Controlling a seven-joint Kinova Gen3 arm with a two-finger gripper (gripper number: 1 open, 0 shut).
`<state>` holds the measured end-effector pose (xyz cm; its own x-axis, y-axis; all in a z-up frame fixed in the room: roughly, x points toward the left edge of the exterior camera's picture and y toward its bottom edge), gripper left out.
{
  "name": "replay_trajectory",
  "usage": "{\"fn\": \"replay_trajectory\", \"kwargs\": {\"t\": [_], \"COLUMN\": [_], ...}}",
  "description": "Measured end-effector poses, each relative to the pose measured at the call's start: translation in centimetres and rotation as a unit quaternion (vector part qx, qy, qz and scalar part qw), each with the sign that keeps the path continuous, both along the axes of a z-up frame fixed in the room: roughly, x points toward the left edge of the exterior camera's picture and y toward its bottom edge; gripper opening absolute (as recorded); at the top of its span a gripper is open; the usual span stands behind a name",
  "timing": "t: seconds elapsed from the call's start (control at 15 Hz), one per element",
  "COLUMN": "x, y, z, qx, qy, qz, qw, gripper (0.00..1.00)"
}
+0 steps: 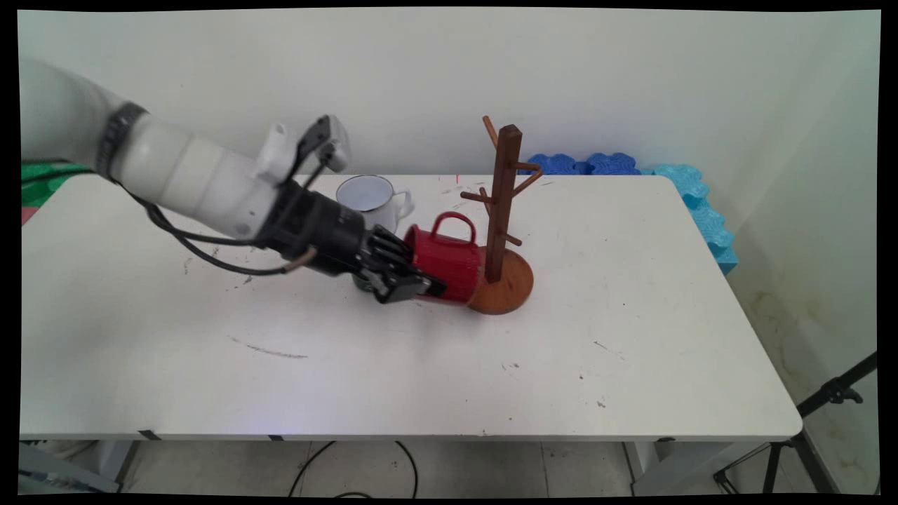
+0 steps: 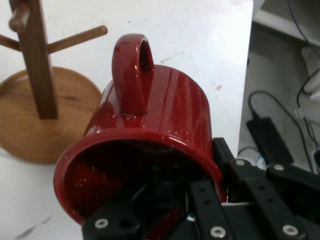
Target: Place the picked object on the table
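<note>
Gripper [image 1: 414,280] clamps one red mug [image 1: 449,263]; one white mug [image 1: 370,196] behind.

A shiny dark red mug with tiny white speckles [image 2: 165,107] fills the middle. It lies tipped on its side, with its open mouth facing us and its round handle [image 2: 131,75] pointing up. The black two-finger gripper [image 2: 200,200] pinches the mug's rim, one finger inside the mug and one outside. Just beside the mug stands a brown wooden mug tree with a round base [image 2: 45,120] on the white table [image 2: 200,40].
</note>
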<state>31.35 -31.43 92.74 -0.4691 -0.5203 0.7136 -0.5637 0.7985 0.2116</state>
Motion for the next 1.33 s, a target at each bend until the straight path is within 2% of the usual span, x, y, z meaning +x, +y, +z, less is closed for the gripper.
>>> {"fn": "replay_trajectory", "kwargs": {"t": [0.33, 0.6, 0.73, 1.0, 1.33], "x": [3.0, 5.6, 6.7, 7.0, 4.6], "y": [-0.5, -1.1, -1.5, -2.1, -2.3], "z": [2.7, 3.5, 3.5, 3.2, 3.4], "qx": [0.002, 0.019, 0.032, 0.055, 0.078], "qy": [-0.059, -0.115, -0.146, -0.18, -0.22], "qz": [-0.022, -0.012, -0.012, -0.02, -0.057], "qw": [0.998, 0.993, 0.9887, 0.9819, 0.9708], "gripper": [0.0, 0.0, 0.0, 0.0, 0.0]}}
